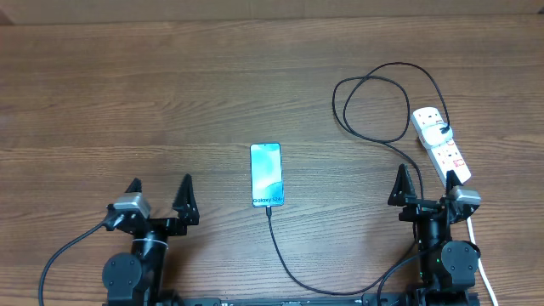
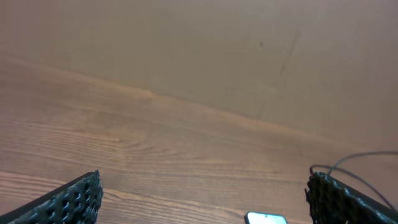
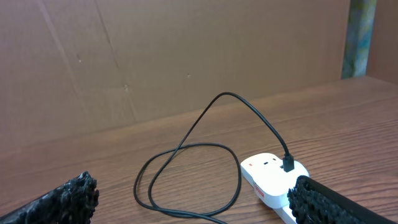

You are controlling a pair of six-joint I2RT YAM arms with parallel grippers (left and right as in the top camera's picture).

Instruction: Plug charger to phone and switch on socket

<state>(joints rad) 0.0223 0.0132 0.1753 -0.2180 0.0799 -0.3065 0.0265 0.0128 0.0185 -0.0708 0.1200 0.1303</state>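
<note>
Apparently the long thin black charger cable [image 1: 274, 238] already meets the near short edge of the slim smartphone with the turquoise screen [image 1: 266, 174], though I cannot tell if the tip is fully seated. That likely leaves the switch. The elongated white plastic power strip [image 1: 438, 140] lies well right of the phone. The left gripper [image 1: 161, 181], left of the phone, and the right gripper [image 1: 427, 172], by the strip, both gape empty. Best to pinch the right fingers together and press the small red switch [image 1: 459, 161] serving the plug squarely downward, so the strip doesn't skid.

A robot lab bench is suggested. A wooden table [image 1: 127, 102] is backed by plain cardboard [image 3: 186, 50], with robot arms [image 1: 140, 255] mounted at its edge.
</note>
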